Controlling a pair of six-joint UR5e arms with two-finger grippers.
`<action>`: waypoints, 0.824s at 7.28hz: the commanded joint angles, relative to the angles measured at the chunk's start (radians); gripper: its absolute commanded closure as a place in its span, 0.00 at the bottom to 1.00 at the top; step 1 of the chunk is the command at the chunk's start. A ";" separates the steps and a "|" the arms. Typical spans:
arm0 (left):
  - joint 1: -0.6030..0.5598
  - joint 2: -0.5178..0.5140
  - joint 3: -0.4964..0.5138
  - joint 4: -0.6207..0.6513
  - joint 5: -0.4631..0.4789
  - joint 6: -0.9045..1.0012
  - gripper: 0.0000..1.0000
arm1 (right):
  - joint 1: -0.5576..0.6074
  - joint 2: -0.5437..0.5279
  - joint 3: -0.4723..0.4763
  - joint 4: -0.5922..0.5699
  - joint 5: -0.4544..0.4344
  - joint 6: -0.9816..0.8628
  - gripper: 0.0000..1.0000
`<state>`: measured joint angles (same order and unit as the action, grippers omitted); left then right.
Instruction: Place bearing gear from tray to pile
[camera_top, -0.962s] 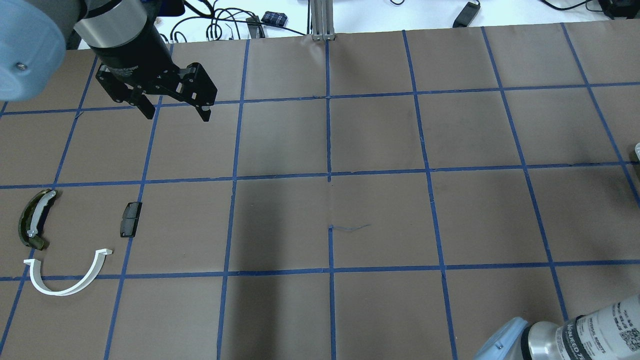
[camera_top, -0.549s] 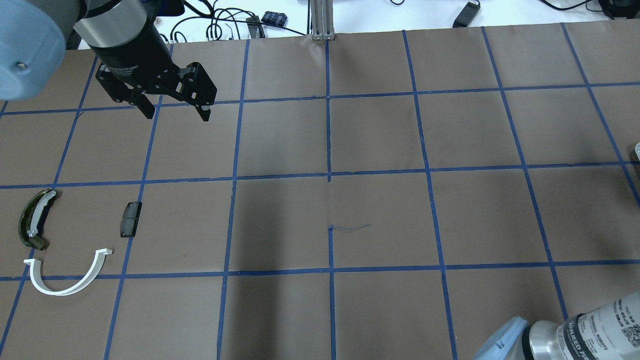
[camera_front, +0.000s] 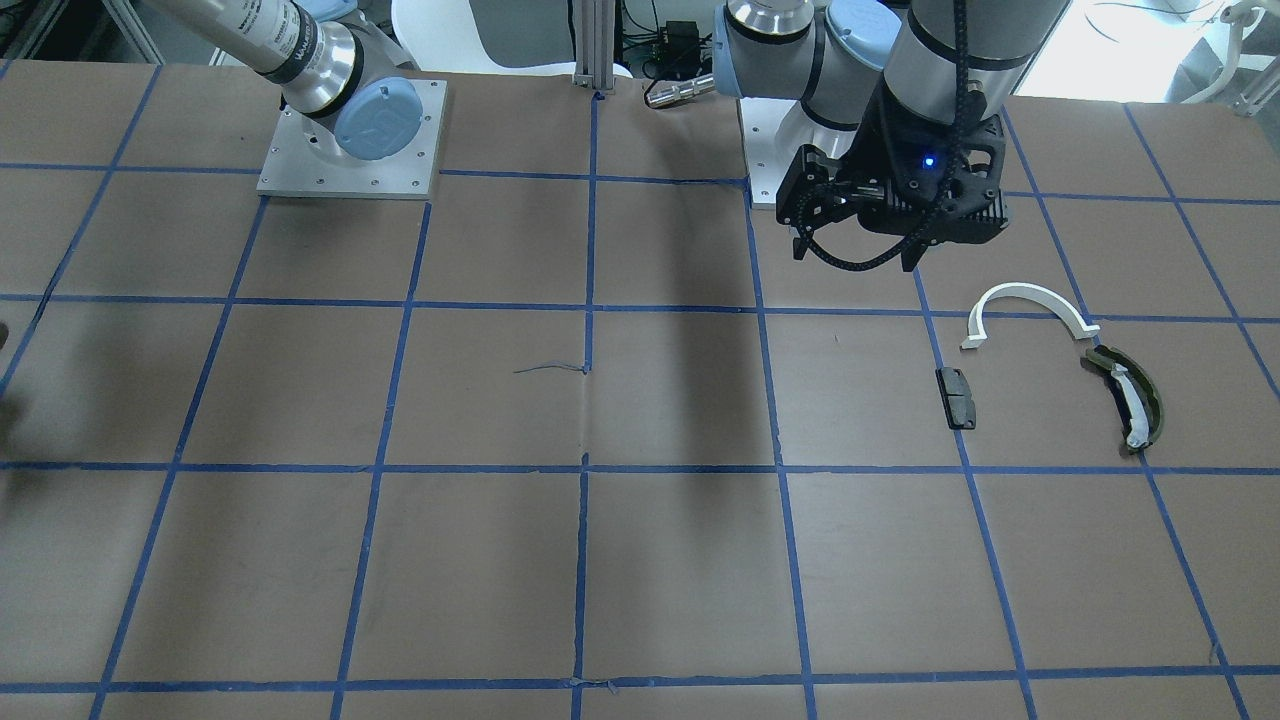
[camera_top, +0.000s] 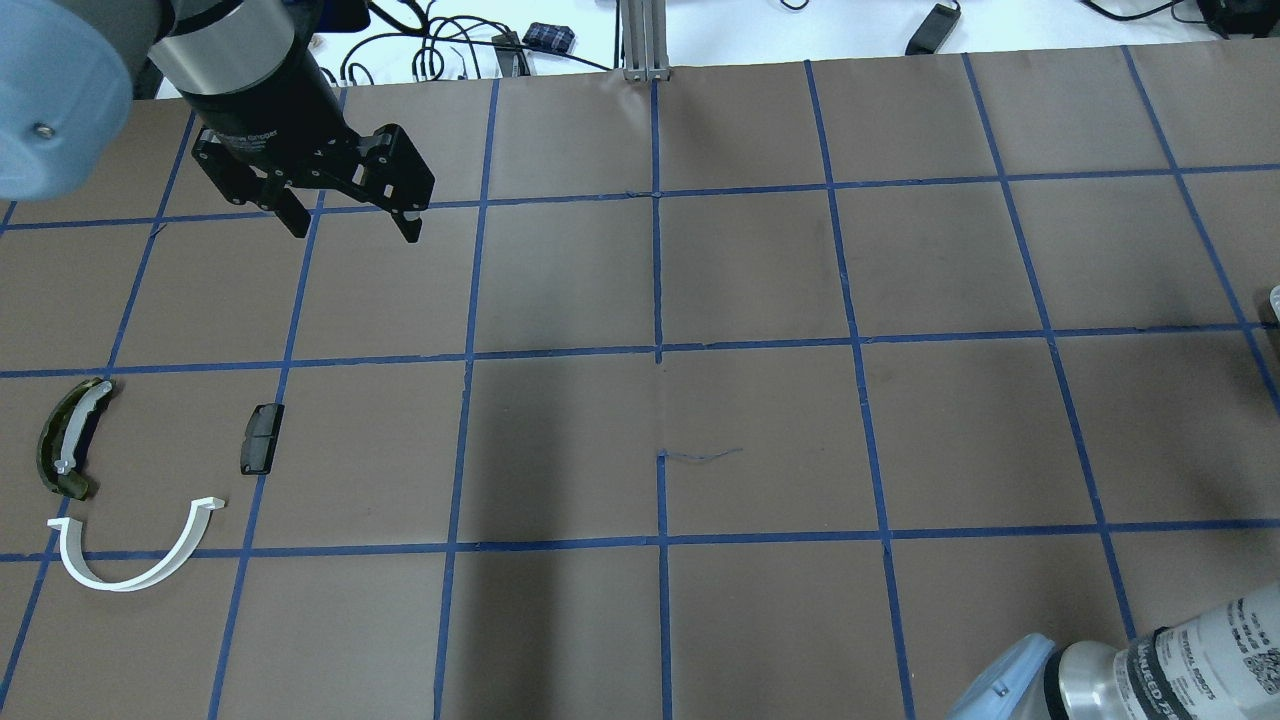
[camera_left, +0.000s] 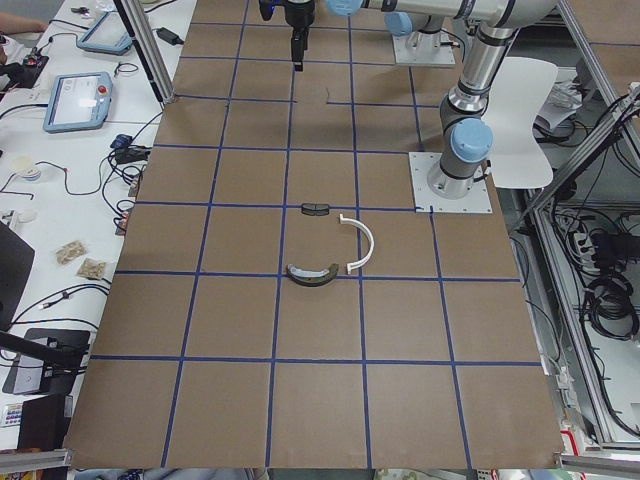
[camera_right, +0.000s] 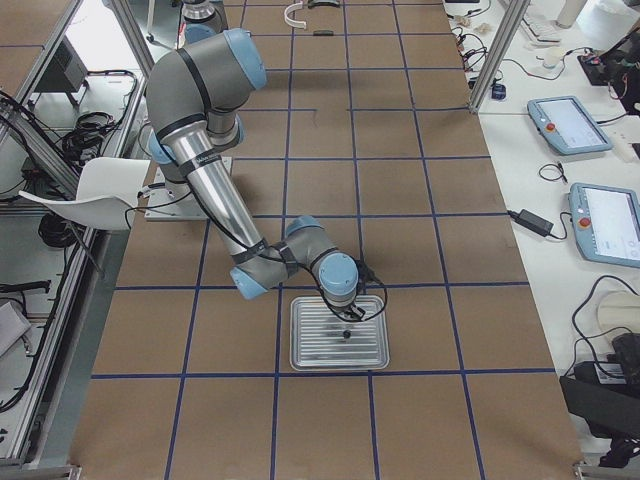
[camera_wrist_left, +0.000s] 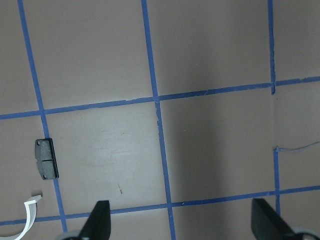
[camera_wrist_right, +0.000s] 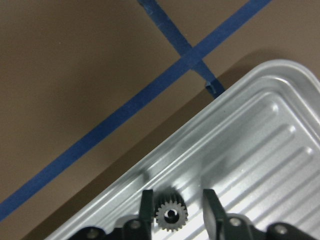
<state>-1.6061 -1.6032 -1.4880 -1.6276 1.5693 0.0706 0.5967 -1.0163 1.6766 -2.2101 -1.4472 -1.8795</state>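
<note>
Straddling the bearing gear (camera_wrist_right: 171, 216), right gripper (camera_wrist_right: 177, 199) stands spread.

The small toothed metal gear (camera_wrist_right: 171, 215) lay in the ribbed silver tray (camera_wrist_right: 280, 150), between the fingers of the right gripper (camera_wrist_right: 177, 196). Well apart from the tray, the dark rectangular pad (camera_top: 260, 438) lay right of the olive curved shoe (camera_top: 66, 438), with the white half-ring arc (camera_top: 135, 570) nearer the robot.

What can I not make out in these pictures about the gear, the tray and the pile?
- Bearing gear: too small in the exterior right view to tell from the jaws; outside the front-facing view.
- Tray: almost wholly cut off by the overhead view's right edge.
- White half-ring: cut by the left wrist view's bottom edge.
</note>
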 joint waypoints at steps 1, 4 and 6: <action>0.000 0.000 0.000 0.000 0.000 0.000 0.00 | 0.000 -0.004 0.000 0.003 0.002 0.002 1.00; 0.000 0.002 0.000 0.000 0.000 0.000 0.00 | 0.017 -0.072 -0.003 0.024 -0.001 0.013 1.00; 0.000 0.002 -0.002 0.000 0.000 0.000 0.00 | 0.127 -0.219 -0.012 0.123 -0.002 0.167 1.00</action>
<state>-1.6061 -1.6018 -1.4888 -1.6276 1.5692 0.0706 0.6568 -1.1467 1.6672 -2.1383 -1.4476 -1.8083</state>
